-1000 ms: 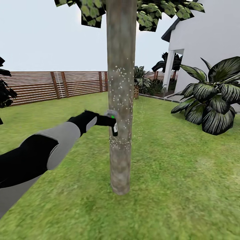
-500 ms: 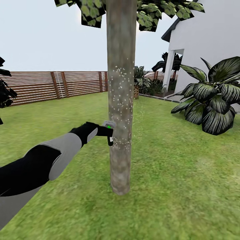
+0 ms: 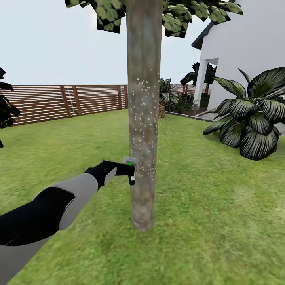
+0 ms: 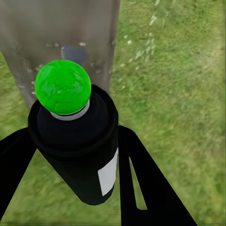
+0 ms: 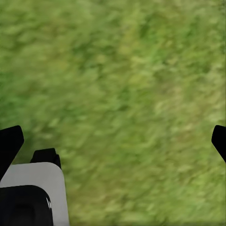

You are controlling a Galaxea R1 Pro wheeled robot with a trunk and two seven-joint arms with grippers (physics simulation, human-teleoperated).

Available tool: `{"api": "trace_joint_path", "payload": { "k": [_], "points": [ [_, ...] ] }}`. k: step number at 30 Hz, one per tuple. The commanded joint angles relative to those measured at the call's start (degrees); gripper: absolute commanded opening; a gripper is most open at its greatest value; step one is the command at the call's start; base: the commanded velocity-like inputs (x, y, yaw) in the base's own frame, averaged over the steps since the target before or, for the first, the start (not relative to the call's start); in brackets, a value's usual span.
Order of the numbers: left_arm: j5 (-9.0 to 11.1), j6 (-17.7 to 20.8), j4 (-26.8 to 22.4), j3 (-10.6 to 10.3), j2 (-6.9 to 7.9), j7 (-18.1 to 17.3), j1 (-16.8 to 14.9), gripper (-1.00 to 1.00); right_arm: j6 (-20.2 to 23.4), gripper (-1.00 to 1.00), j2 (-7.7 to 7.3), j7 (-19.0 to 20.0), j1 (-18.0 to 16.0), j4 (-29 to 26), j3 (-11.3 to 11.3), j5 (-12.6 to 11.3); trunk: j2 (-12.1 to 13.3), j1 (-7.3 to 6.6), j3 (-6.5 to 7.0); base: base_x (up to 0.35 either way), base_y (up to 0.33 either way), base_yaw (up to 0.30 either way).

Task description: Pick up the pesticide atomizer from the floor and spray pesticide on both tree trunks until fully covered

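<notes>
The left gripper (image 3: 130,171) is pinching the atomizer (image 3: 131,175) and holding it right against the trunk (image 3: 143,118), low on its near left side. In the left wrist view the fingers (image 4: 141,179) are pressing on either side of the black bottle (image 4: 77,155); its white label is facing one finger and its round top is glowing green, pointing at the bark (image 4: 61,42). Fine white specks are dotting the trunk from about the height of the gripper up to the level of the fence (image 3: 59,102). A thin ring of droplets is hanging around the trunk at the gripper's height.

The left arm (image 3: 59,202) is reaching forward from the lower left of the head view, over the grass (image 3: 221,221). The tree is standing in the middle of the lawn, its leaves (image 3: 107,12) showing at the top. A broad-leaved plant (image 3: 253,118) is sitting to the right, beside the white house (image 3: 253,47).

The right gripper (image 5: 113,136) is standing spread wide, its dark fingertips (image 5: 9,141) far apart, with nothing between them and blurred grass (image 5: 122,84) beyond.
</notes>
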Motion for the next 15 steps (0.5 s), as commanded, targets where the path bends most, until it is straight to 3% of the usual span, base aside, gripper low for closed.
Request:
{"api": "trace_joint_path", "payload": {
  "k": [1,11,15],
  "points": [
    [-0.07,-0.07,-0.02,0.08,0.00,0.18,0.16,-1.00,0.00,1.00,0.00,0.00,0.00,0.00,0.00,0.02,0.00,0.00,0.00,0.000,0.000,0.000],
    [-0.09,-0.28,-0.02,0.17,0.06,0.18,1.88,-1.00,0.00,1.00,0.00,0.00,0.00,0.00,0.00,0.00,0.00,0.00,0.00,0.000,0.000,0.000],
    [-0.03,-5.49,-0.06,0.24,1.35,0.05,1.90,-1.00,0.00,1.00,0.00,0.00,0.00,0.00,0.00,0.00,0.00,0.00,0.00,0.000,0.000,0.000]
  ]
}}
